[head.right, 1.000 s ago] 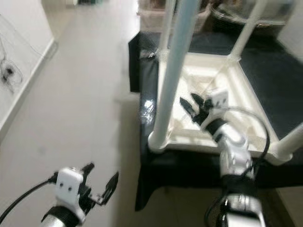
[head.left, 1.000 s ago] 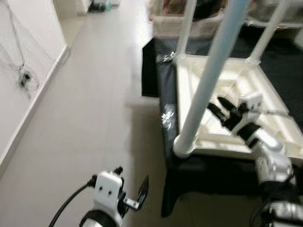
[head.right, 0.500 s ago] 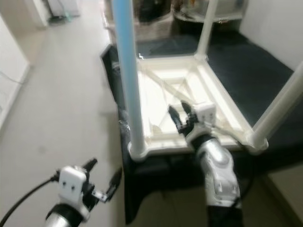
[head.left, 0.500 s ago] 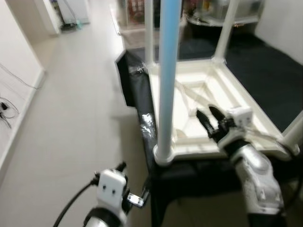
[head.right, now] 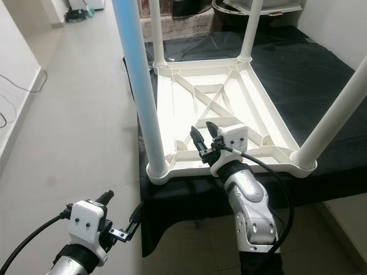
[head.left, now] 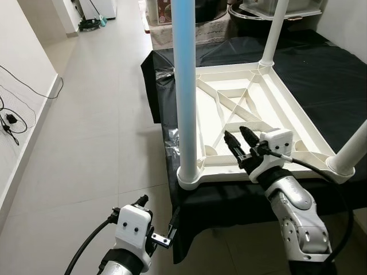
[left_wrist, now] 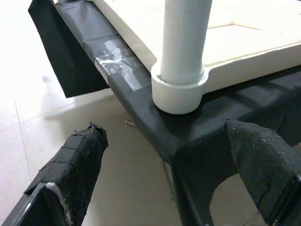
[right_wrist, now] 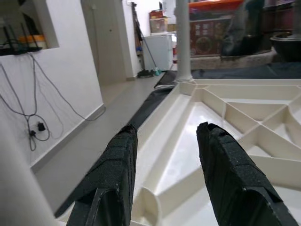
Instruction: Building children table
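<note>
The white children's table [head.left: 246,109] lies upside down on a black-covered platform [head.left: 332,63], its ribbed underside facing up. Its legs stand upright: the near left leg [head.left: 186,86] sits in its corner socket, a near right leg [head.left: 352,153] and a far leg [head.left: 274,31] also rise. My right gripper [head.left: 241,140] hovers open over the underside by the front rim, nothing between its fingers [right_wrist: 113,174]. My left gripper [head.left: 157,213] is just beside the platform, near the height of its top, open, and in the left wrist view its fingers [left_wrist: 70,165] flank the near left leg [left_wrist: 186,37] from a distance.
Light tiled floor [head.left: 86,143] stretches to my left, along a white wall with loose cables [head.left: 11,120]. Silver tape [head.left: 172,152] holds the black cover at the platform's left edge. Boxes and clutter [head.left: 163,11] stand beyond the table at the back.
The camera has swung and steadied, so the blurred, tilted scene now stands sharp and square. Both grippers keep roughly the same places relative to the table, still open.
</note>
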`<state>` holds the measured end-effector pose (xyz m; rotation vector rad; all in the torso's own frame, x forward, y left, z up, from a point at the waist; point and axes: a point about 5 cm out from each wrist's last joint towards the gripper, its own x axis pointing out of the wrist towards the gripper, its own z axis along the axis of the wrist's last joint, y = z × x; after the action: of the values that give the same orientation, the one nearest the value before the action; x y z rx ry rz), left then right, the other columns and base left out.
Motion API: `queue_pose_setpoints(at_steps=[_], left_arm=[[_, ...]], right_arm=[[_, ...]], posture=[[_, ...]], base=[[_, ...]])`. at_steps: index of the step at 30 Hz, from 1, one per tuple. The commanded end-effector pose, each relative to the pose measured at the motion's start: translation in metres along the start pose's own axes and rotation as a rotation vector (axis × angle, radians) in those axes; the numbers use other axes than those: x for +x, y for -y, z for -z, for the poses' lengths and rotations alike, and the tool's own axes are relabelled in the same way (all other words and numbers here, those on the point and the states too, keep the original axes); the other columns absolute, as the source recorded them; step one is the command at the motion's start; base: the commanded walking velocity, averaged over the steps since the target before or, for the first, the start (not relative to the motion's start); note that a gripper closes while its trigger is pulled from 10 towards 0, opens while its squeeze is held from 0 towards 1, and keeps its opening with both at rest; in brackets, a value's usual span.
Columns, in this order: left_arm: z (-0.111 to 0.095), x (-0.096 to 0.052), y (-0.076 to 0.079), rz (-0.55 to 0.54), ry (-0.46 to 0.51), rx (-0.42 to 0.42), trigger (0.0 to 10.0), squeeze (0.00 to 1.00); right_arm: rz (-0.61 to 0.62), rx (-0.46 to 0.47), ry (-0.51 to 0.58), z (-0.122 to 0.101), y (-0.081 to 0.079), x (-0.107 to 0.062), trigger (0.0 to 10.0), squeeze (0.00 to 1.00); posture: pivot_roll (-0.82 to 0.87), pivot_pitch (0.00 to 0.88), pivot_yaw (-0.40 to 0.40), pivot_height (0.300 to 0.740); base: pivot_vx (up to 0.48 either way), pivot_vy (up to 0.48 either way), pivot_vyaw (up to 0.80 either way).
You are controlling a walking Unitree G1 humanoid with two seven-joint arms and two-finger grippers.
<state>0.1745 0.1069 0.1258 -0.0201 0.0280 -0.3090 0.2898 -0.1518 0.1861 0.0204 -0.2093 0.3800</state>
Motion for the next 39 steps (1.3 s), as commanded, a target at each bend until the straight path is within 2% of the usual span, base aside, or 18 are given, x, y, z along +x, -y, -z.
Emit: queue_pose_setpoints(at_steps=[1,9,10,16,19,23,25,28,30,31,32,36,39], left_arm=[[0.005,-0.001,-0.001,-0.006,-0.018,0.023,10.0,0.00],[0.007,0.001,-0.004,-0.017,-0.017,0.035,10.0,0.00],[0.008,0.002,-0.005,-0.017,-0.021,0.040,10.0,0.00],[0.012,0.004,-0.008,-0.018,-0.023,0.051,10.0,0.00],[0.013,0.005,-0.010,-0.020,-0.024,0.054,10.0,0.00],[0.015,0.007,-0.012,-0.018,-0.029,0.066,10.0,0.00],[0.015,0.007,-0.013,-0.021,-0.030,0.071,10.0,0.00],[0.014,0.009,-0.017,-0.064,-0.025,0.043,10.0,0.00],[0.011,0.010,-0.022,-0.110,-0.017,0.021,10.0,0.00],[0.011,0.010,-0.022,-0.110,-0.017,0.021,10.0,0.00],[0.010,0.012,-0.024,-0.150,-0.011,-0.002,10.0,0.00],[0.008,0.012,-0.022,-0.184,-0.008,-0.011,10.0,0.00],[0.009,0.013,-0.015,-0.174,-0.003,-0.013,10.0,0.00]], right_arm=[[-0.012,0.020,-0.011,0.002,-0.007,-0.001,10.0,0.00],[0.001,0.038,-0.047,0.009,-0.016,-0.002,10.0,0.00],[0.037,0.045,-0.087,0.017,-0.018,-0.003,10.0,0.00],[0.107,0.015,-0.152,0.032,-0.021,-0.007,10.0,0.00],[0.134,-0.003,-0.166,0.034,-0.020,-0.007,10.0,0.00],[0.215,-0.081,-0.217,0.040,-0.016,-0.006,10.0,0.00],[0.246,-0.090,-0.230,0.042,-0.014,-0.004,10.0,0.00],[0.290,-0.045,-0.213,0.042,-0.014,0.000,10.0,0.00],[0.145,-0.015,-0.243,0.047,-0.025,0.001,10.0,0.00],[0.145,-0.015,-0.243,0.047,-0.025,0.001,10.0,0.00],[0.031,-0.005,-0.263,0.052,-0.035,-0.002,10.0,0.00],[-0.005,0.015,-0.268,0.058,-0.043,-0.004,10.0,0.00],[-0.057,0.015,-0.247,0.061,-0.054,-0.001,10.0,0.00]], posture=[[0.07,0.093,0.021,0.740],[0.07,0.071,0.019,0.740],[0.07,0.062,0.021,0.740],[0.07,0.043,0.023,0.740],[0.07,0.037,0.026,0.740],[0.07,0.028,0.032,0.740],[0.06,0.027,0.032,0.740],[0.06,0.025,0.032,0.740],[0.07,0.018,0.029,0.740],[0.07,0.018,0.029,0.740],[0.07,0.012,0.026,0.740],[0.07,0.010,0.022,0.740],[0.07,0.002,0.016,0.740]], base=[[0.000,0.000,0.00],[-0.090,0.000,0.00],[-0.364,0.000,0.00],[-0.384,0.000,0.00],[-0.398,0.000,0.00],[-0.345,0.000,0.00],[-0.146,0.000,0.00],[0.000,0.000,0.00],[0.000,0.000,0.00],[0.000,0.000,0.00],[0.000,0.000,0.00],[0.000,0.000,0.00],[0.000,0.000,0.00]])
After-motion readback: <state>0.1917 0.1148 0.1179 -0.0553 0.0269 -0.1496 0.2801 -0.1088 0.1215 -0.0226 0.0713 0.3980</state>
